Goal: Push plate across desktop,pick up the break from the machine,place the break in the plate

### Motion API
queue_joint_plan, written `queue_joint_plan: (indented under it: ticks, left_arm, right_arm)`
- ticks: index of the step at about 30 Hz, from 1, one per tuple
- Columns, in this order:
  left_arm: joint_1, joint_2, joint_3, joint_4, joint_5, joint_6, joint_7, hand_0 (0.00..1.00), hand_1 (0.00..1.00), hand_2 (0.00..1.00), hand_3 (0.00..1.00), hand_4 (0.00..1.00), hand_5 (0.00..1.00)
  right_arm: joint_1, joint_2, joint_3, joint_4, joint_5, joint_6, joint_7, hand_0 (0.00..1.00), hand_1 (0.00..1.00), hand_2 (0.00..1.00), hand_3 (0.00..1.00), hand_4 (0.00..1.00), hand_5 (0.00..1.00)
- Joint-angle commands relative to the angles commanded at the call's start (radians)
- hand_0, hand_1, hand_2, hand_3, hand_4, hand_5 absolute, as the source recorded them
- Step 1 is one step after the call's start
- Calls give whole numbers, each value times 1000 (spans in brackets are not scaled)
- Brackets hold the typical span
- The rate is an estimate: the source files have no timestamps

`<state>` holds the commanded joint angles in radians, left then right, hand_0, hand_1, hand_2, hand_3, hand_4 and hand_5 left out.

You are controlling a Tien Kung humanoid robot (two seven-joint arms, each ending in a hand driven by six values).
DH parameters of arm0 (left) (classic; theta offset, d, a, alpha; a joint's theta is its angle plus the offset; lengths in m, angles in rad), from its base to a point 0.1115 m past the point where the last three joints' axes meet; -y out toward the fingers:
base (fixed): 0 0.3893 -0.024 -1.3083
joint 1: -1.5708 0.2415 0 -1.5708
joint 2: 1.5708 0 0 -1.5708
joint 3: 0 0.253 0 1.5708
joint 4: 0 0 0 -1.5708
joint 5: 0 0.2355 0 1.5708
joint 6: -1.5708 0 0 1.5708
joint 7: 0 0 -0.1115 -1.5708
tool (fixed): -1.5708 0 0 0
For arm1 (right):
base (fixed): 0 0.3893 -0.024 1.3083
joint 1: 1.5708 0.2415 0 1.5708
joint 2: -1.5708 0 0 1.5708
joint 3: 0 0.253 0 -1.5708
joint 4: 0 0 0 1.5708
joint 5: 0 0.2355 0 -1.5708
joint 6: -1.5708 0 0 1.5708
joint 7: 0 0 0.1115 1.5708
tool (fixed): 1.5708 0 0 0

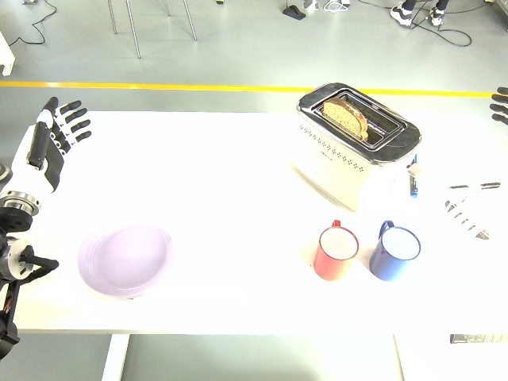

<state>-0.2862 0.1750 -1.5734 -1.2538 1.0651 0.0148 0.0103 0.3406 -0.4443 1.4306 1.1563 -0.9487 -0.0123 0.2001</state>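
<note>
In the head view, the left hand (57, 135) hovered at the frame's left edge, fingers spread and empty, with the plate (125, 259) directly below it at lower left on the worktop (222, 175). The bread (347, 115) stood in the toaster (355, 144) at upper right, nearer the right hand (500, 105), whose fingers barely showed.

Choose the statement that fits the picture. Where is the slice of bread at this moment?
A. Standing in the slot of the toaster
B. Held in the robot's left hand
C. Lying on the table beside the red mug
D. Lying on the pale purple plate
A: the bread sticks up from the slot of the toaster, while the plate holds nothing and the left hand is open and holds nothing.
</note>
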Motion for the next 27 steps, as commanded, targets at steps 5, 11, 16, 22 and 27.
queue_joint_plan:
  ticks: [5,11,16,22,27]
  left_arm:
    - [-2,3,-24,-5,-2,6,-4,750,801,827,775,621,998]
    - [-21,19,-20,-6,-3,6,-4,750,802,827,775,619,998]
    - [-16,18,-6,6,-2,14,-12,750,801,827,775,619,998]
    - [13,9,0,27,39,62,-67,750,804,827,775,619,998]
    - [39,-6,1,64,41,114,-129,750,804,827,775,619,998]
  right_arm:
    - [52,-6,-25,-33,4,4,0,804,747,735,715,419,596]
    - [94,-5,-43,-53,6,10,-1,804,747,735,714,419,597]
    - [77,5,-54,-62,-1,14,-1,804,748,735,716,420,597]
    - [43,20,-62,-67,-8,13,-1,804,747,735,715,420,598]
    - [10,29,-66,-64,-10,12,-2,804,747,735,715,420,598]
